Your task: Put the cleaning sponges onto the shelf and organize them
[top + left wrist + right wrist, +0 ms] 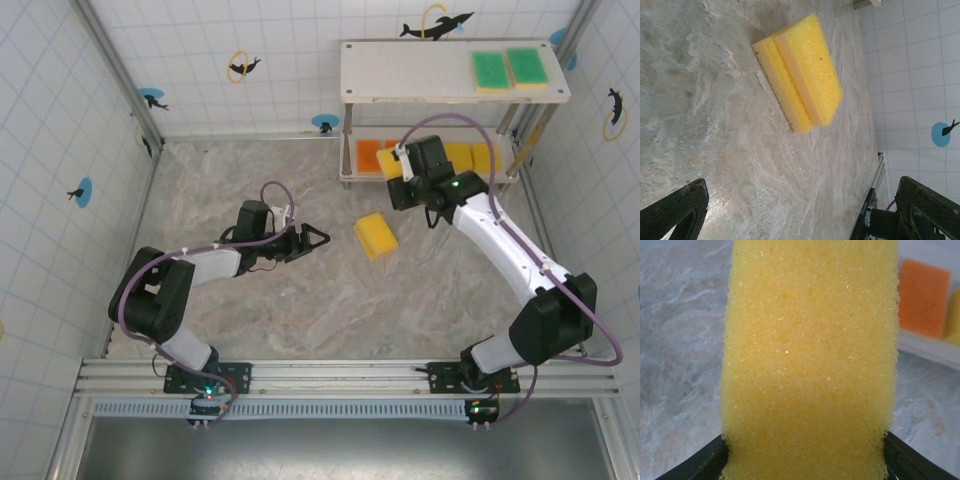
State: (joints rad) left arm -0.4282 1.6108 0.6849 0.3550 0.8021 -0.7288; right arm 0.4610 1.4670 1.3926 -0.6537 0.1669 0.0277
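The right gripper pinches the held sponge across its narrow sides, its dark fingers pressing in at both lower corners. The sponge is yellow, open-pored, grainy foam, standing upright as a tall block with softly rounded edges. Seen from overhead, it hangs just in front of the shelf, near the left end of the lower board, at about one o'clock from the table's middle.

The shelf is a two-tier rack of flat, pale off-white rectangular boards on thin silver metal legs. Toward the right end of the top board, two green sponges lie flat side by side, each with a yellow rim. On the lower board an orange sponge lies at the left and shelved yellow sponges at the right, partly hidden by the arm.

A loose sponge lies on the table near its middle, well apart from the shelf. It is a yellow, coarse-pored rectangular block with a paler, smoother band along its length. The left gripper sits at nine o'clock from it, jaws spread wide and holding nothing, with its black textured fingertips over the table. The tabletop is matt and stone-patterned, beige with grey veins.
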